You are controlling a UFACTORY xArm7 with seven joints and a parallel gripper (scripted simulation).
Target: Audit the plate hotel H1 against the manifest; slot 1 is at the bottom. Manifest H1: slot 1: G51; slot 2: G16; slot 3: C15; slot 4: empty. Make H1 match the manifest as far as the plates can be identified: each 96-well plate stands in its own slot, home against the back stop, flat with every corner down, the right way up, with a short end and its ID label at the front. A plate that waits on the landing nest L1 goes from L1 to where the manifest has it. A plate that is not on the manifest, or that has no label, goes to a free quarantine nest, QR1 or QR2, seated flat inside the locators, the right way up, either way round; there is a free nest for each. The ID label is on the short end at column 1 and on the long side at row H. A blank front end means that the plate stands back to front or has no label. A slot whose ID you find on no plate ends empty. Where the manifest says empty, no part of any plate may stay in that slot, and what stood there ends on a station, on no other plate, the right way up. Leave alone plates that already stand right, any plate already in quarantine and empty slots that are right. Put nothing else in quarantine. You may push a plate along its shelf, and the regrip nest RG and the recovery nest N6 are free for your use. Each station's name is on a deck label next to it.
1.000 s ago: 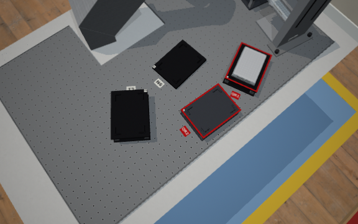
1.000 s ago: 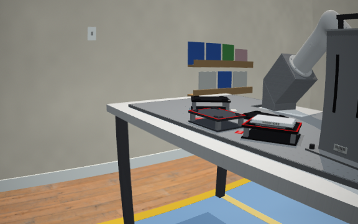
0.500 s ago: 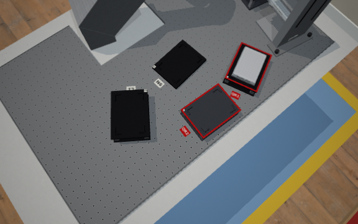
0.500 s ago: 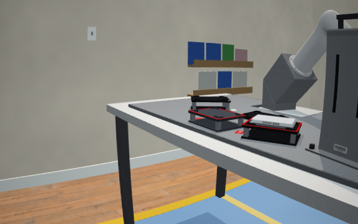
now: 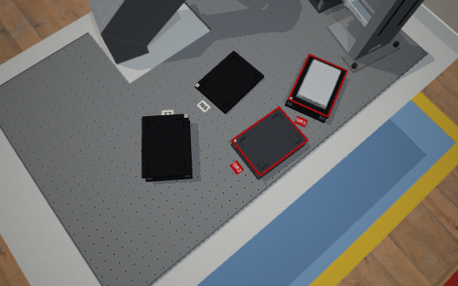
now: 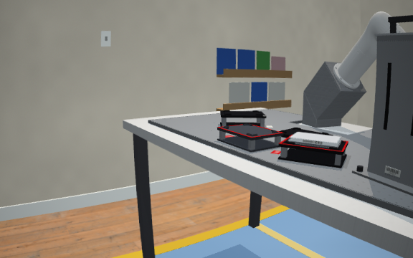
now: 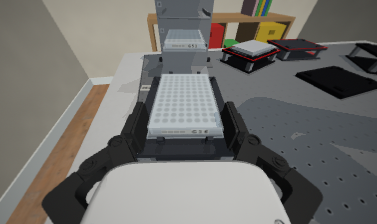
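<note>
In the wrist view my gripper is open around a white 96-well plate, one finger beside each long side. The plate lies flat and right way up over a black nest, with a labelled short end toward the camera; the ID is too small to read with certainty. Straight behind it stands the grey plate hotel H1. A white plate labelled G51 sits in a hotel slot, label to the front. The gripper is outside the top and exterior views.
QR1 holds a white plate. QR2 has no plate. The black nest N6 and another black nest hold nothing. The arm's grey base stands at the back.
</note>
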